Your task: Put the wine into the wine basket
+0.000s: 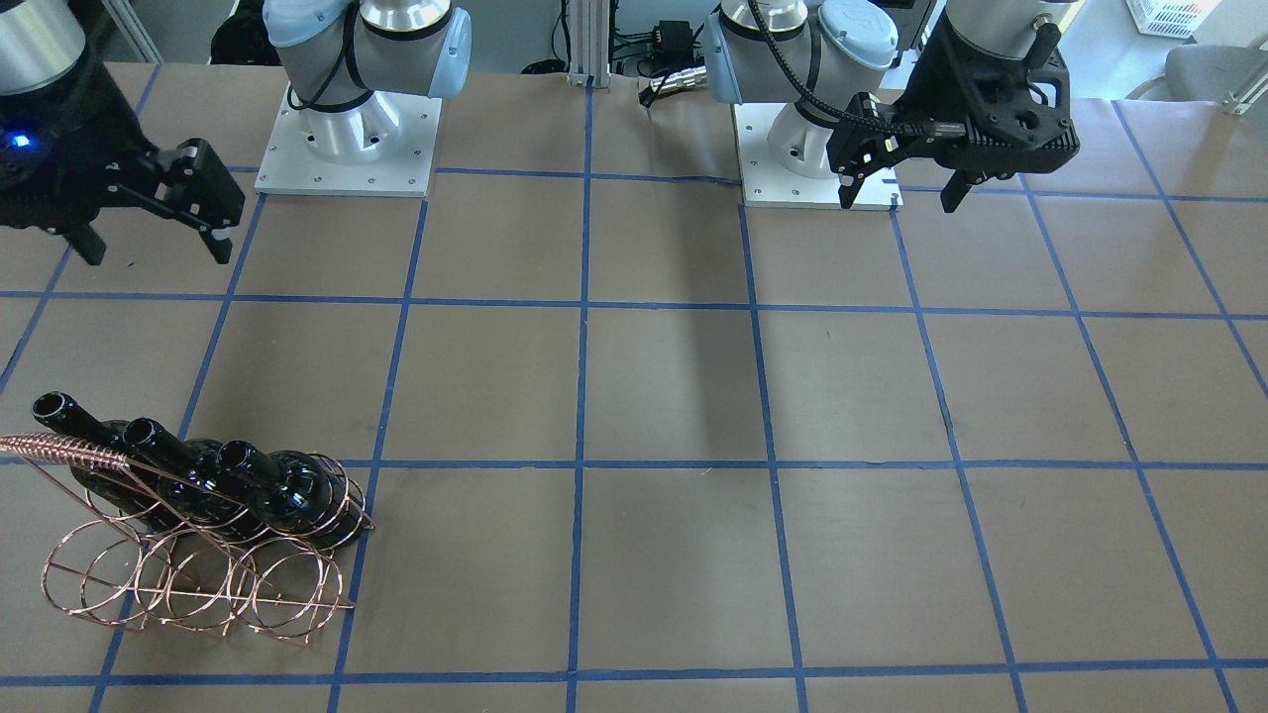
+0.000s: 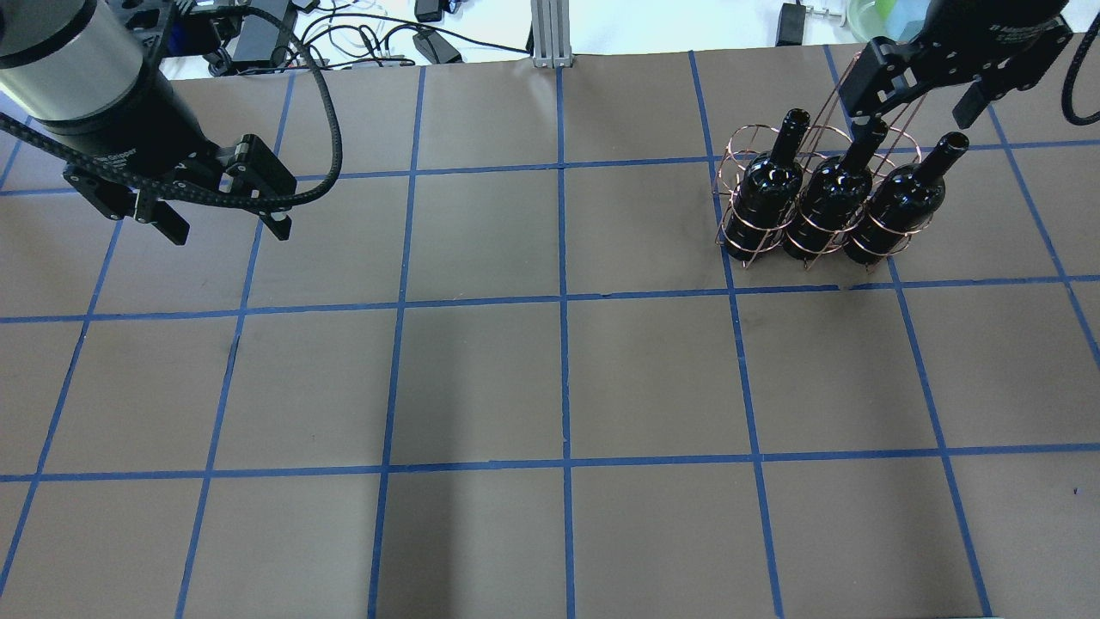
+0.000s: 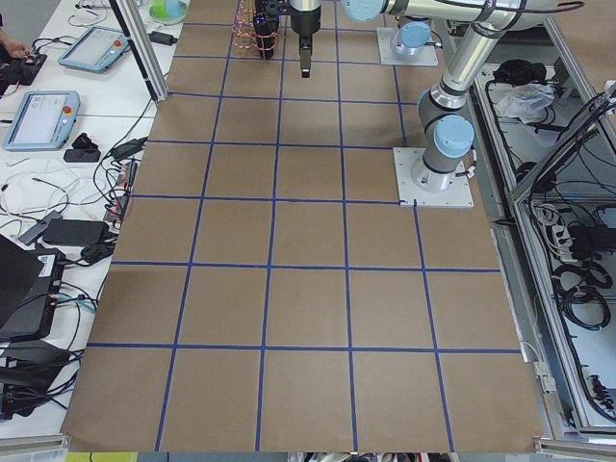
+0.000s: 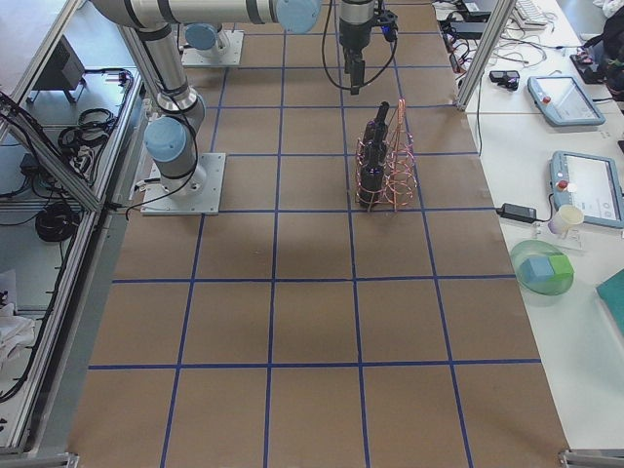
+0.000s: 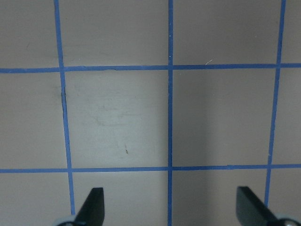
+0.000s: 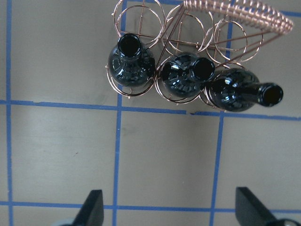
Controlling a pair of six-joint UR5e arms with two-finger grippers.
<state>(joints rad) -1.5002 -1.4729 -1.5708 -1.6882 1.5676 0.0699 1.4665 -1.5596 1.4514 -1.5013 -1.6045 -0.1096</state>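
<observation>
Three look-alike dark glass wine bottles (image 2: 765,185) (image 2: 834,193) (image 2: 902,198) stand upright in the copper wire wine basket (image 2: 739,155) at the table's far right. They fill the row of hoops nearer the robot; the far row (image 1: 198,584) holds nothing. I cannot tell which bottle is the task's wine. My right gripper (image 2: 911,107) is open and empty, raised just on the robot's side of the basket. Its wrist view looks down on the bottle mouths (image 6: 129,47) and the coiled handle (image 6: 244,12). My left gripper (image 2: 228,232) is open and empty above the table, left of its middle.
The brown table (image 2: 559,378) carries a grid of blue tape. The two arm bases (image 1: 347,149) (image 1: 812,158) stand on white plates at the robot's edge. Cables and a metal post (image 2: 550,34) lie beyond the far edge.
</observation>
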